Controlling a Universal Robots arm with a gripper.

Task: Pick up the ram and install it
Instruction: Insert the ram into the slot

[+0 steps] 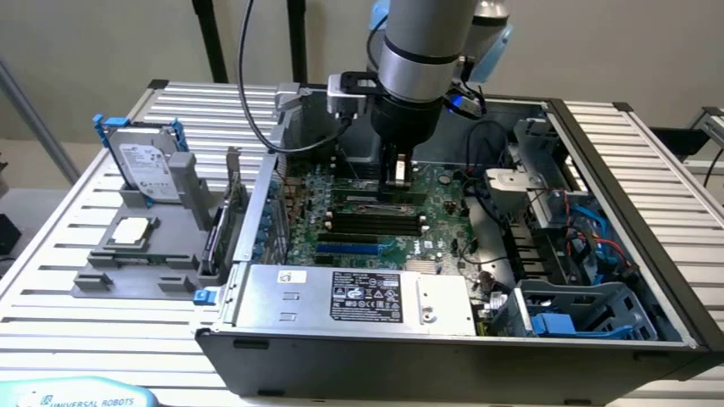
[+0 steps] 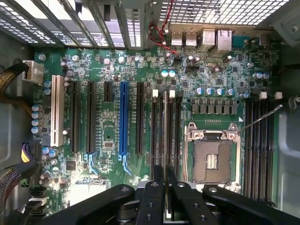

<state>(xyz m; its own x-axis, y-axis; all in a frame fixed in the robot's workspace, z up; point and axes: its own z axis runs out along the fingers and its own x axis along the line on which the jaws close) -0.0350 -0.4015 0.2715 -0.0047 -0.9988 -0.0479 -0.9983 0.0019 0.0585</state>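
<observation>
My gripper (image 1: pixel 398 180) reaches down into the open computer case (image 1: pixel 453 352), just above the green motherboard (image 1: pixel 436 182). In the wrist view the black fingers (image 2: pixel 154 187) are shut on the ram (image 2: pixel 165 131). It shows edge-on as a thin pale strip running out from between them. The ram hangs lengthwise over a bank of black memory slots (image 2: pixel 155 136) with white clips, beside the empty processor socket (image 2: pixel 211 157). Whether its edge touches a slot I cannot tell. My gripper (image 2: pixel 165 172) is centred on that bank.
A second bank of memory slots (image 2: pixel 258 140) lies past the socket. In the case are the power supply (image 1: pixel 362 297), cables (image 1: pixel 498 212) and a blue drive bay (image 1: pixel 577 314). Outside it a grey stand (image 1: pixel 102 284) holds a hard drive (image 1: pixel 147 165), a silver processor (image 1: pixel 132 229) and an upright expansion card (image 1: pixel 232 212).
</observation>
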